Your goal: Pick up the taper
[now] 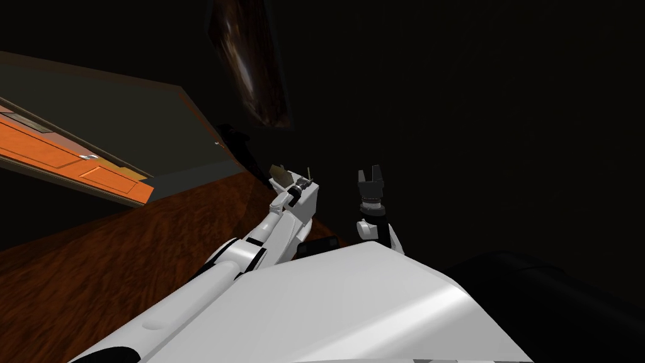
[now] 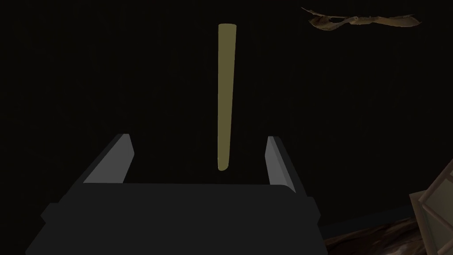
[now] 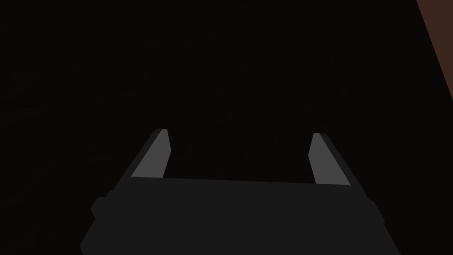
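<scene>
Straight ahead of left end effector [image 2: 199,136], blades apart: olive taper [image 2: 225,97], near end within gap, untouched. Alignment likely set for pinching its sides. Right end effector [image 3: 240,132] apart, empty.

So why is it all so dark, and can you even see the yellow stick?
Head view: very dim and slanted by the wide lens; the orange door and wood floor catch the light. Left wrist view: the taper shows plainly, pale yellow on dark, between the open fingers of the left gripper. Right wrist view: the right gripper, fingers open, grey against near-black.
</scene>
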